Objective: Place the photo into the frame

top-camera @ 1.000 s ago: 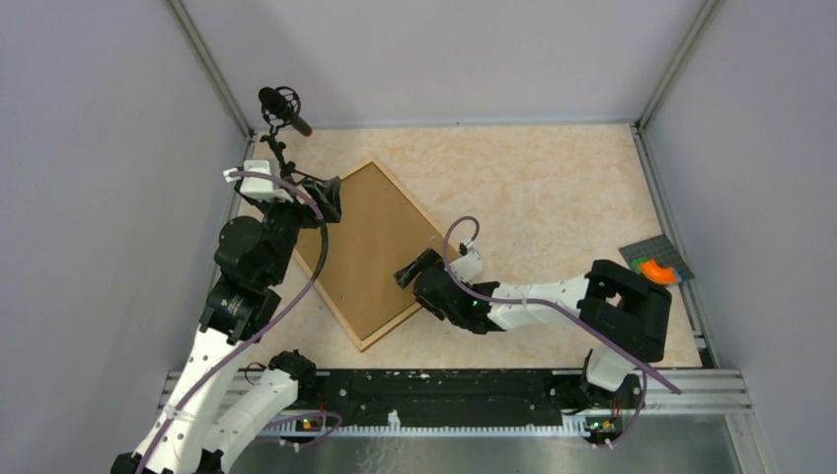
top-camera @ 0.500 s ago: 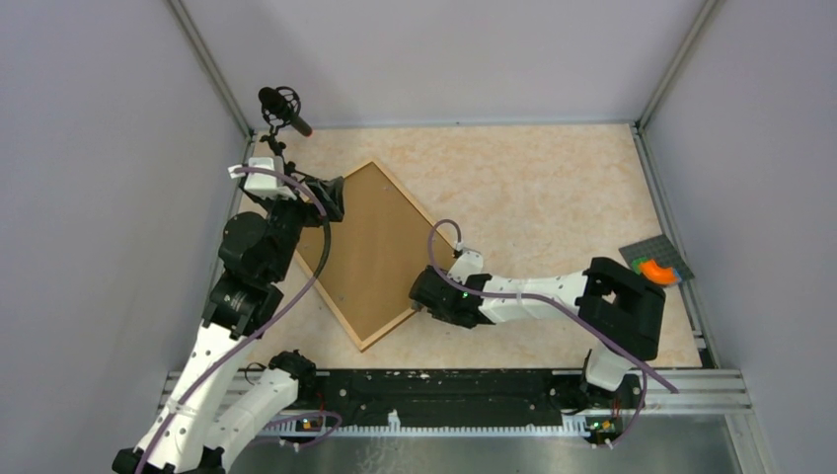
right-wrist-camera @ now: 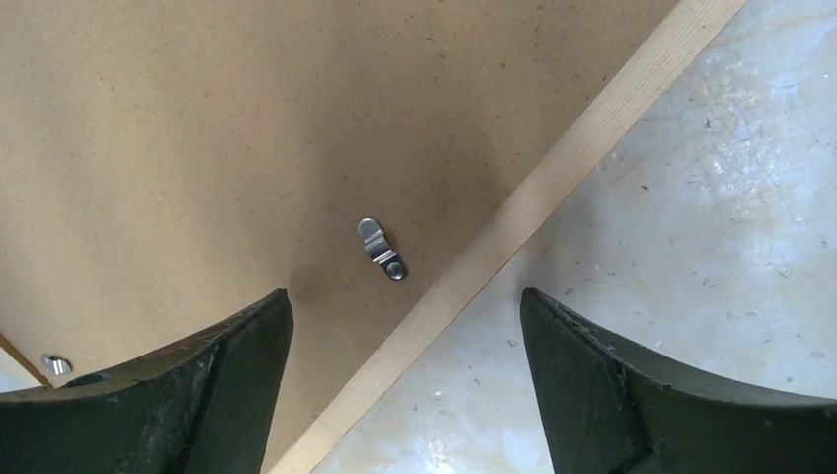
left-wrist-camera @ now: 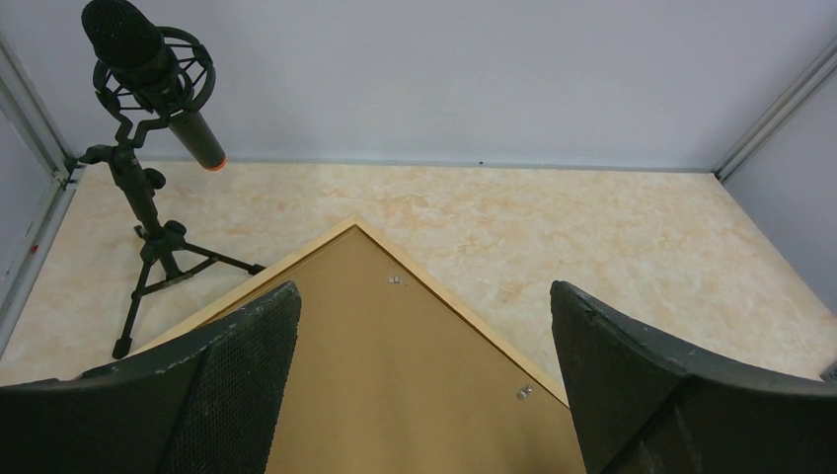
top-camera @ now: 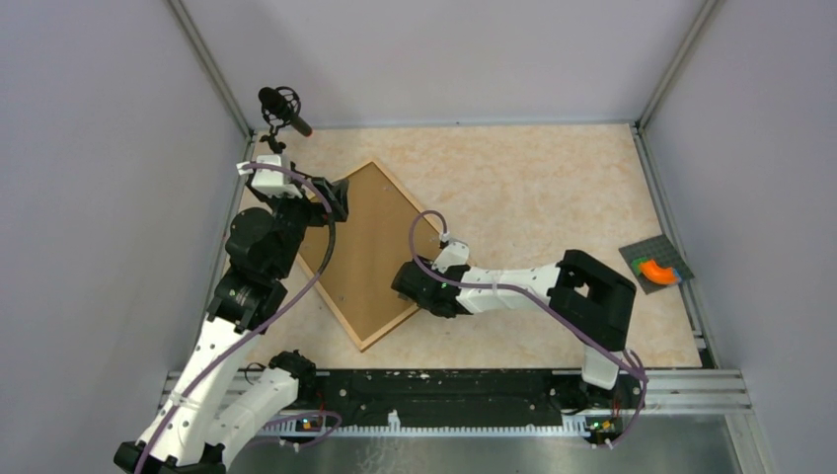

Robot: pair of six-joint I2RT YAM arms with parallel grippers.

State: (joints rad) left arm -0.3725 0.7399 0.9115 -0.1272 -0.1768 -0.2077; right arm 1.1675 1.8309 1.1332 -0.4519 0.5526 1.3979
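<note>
- The frame (top-camera: 387, 332) lies face down on the counter (top-camera: 533, 188), turned like a diamond, with the brown backing board (top-camera: 365, 247) sitting inside it.
- I cannot find the photo in any view; it may be under the board, but I cannot tell.
- My left end effector (top-camera: 334, 200) hangs released, jaws wide, above the frame's far-left corner and touches nothing.
- My right end effector (right-wrist-camera: 405, 296) is also released. Its fingers straddle the frame's right-hand edge, with a small metal clip (right-wrist-camera: 382, 250) on the board between them.
- I judge the frame light and stiff but thin, so I would hold it by the wooden edge and not twist it.
- The board looks rigid and smooth. With the clips turned inward, clear of the wooden edge, lifting it does not need turning each clip first.
- The clip is tiny and flat, so a fingertip could easily slip off it.
- A paper print would be floppy; I would pinch it at its border.
</note>
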